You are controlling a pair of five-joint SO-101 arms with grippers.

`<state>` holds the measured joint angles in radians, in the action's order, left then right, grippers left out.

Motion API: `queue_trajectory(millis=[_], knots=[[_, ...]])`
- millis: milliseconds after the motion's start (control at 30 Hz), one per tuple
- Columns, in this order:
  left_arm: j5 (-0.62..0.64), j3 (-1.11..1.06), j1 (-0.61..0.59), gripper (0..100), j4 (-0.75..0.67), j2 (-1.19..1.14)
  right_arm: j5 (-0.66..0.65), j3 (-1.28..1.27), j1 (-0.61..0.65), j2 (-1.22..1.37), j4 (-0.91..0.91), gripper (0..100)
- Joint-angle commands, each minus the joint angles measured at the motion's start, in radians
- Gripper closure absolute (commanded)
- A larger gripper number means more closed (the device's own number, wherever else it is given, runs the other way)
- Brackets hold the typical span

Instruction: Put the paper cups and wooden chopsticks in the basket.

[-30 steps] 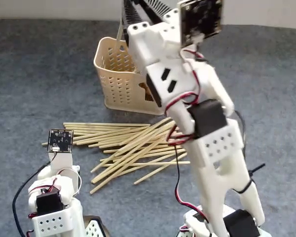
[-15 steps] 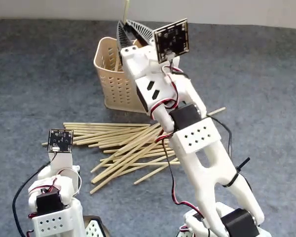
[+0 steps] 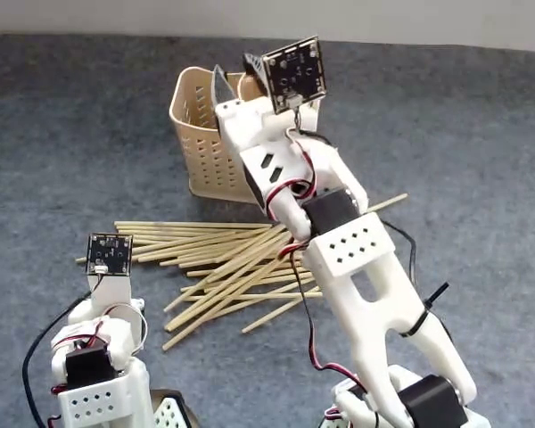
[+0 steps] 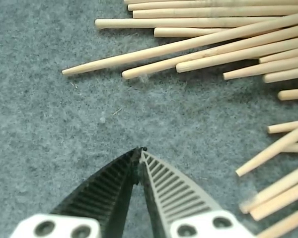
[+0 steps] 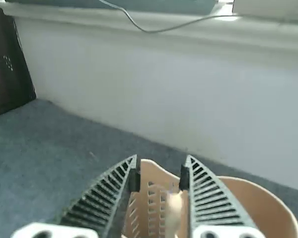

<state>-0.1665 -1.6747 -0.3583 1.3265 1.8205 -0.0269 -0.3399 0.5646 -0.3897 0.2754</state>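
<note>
High view: grey carpet [image 3: 71, 134] carried loose pale wooden chopsticks [image 3: 223, 259] beside a cream perforated plastic basket [image 3: 196, 152]. Left wrist view: left gripper [image 4: 140, 151] was closed tip to tip over the carpet. Right wrist view: right gripper [image 5: 159, 173] stood parted above the basket, white wall [image 5: 164, 89] behind.

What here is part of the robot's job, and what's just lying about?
Job: basket; wooden chopsticks scattered beside it; right gripper, open over the basket; left gripper, shut near the chopsticks.
Just there: grey mat; wall; cable.
</note>
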Motion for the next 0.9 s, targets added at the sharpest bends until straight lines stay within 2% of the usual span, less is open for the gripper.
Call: queue_trajectory(millis=[0, 333, 667, 867], knots=[[0.008, -0.019, 0.015, 100, 0.006, 0.01, 0.006, 0.07, 0.016, -0.07, 0.137, 85.4], [0.008, -0.019, 0.015, 100, 0.006, 0.01, 0.005, 0.143, 0.035, -0.283, 0.506, 85.4], [0.008, -0.019, 0.015, 100, 0.006, 0.01, 0.006, 0.038, -0.054, -0.46, 0.705, 85.4], [0.008, -0.019, 0.015, 100, 0.006, 0.01, 0.006, -0.134, -0.105, -0.642, 0.725, 85.4]])
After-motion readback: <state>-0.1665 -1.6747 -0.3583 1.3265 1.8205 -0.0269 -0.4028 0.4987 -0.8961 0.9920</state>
